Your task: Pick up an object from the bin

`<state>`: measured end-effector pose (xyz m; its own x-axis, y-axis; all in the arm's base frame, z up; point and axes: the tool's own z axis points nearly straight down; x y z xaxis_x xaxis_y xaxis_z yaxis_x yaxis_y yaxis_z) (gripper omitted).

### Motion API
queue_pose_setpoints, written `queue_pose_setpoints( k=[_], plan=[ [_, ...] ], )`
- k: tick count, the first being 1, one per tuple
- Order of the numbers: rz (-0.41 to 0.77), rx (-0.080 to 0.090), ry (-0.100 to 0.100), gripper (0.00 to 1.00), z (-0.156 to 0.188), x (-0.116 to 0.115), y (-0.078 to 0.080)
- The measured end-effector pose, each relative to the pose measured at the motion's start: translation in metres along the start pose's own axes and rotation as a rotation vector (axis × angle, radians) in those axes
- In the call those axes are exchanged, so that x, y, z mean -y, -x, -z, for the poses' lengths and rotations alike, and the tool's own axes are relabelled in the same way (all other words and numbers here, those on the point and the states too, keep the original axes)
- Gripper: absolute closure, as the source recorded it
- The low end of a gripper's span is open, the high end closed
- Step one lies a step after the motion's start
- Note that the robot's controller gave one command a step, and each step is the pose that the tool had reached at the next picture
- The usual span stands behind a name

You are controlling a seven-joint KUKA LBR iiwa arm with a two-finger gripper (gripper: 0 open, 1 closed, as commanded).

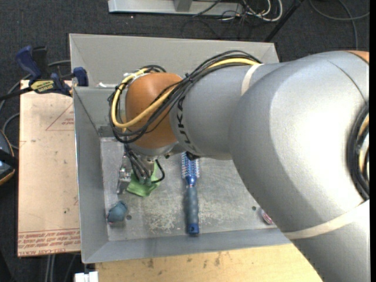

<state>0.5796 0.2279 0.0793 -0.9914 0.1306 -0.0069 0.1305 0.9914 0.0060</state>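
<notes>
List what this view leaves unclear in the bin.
Bin, right half: covered by the arm in the camera view.
Red-and-white thing, lower right: mostly under the arm; kind unclear.
Green thing: partly under the gripper; whether gripped, unclear.
Blue brush: top under the arm.

A robotics lab: a big grey robot arm (282, 116) reaches into a metal bin (88, 175), loose cables (267, 4) trail over dark carpet (59, 10).
</notes>
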Motion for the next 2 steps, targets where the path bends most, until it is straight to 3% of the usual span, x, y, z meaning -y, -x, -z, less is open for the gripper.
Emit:
queue_pose_setpoints(
  k=[1, 2],
  plan=[
    [0.074, -0.001, -0.002, 1.0, 0.043, -0.004, 0.004],
    [0.408, 0.001, -0.003, 1.0, 0.168, 0.038, 0.01]
  ],
)
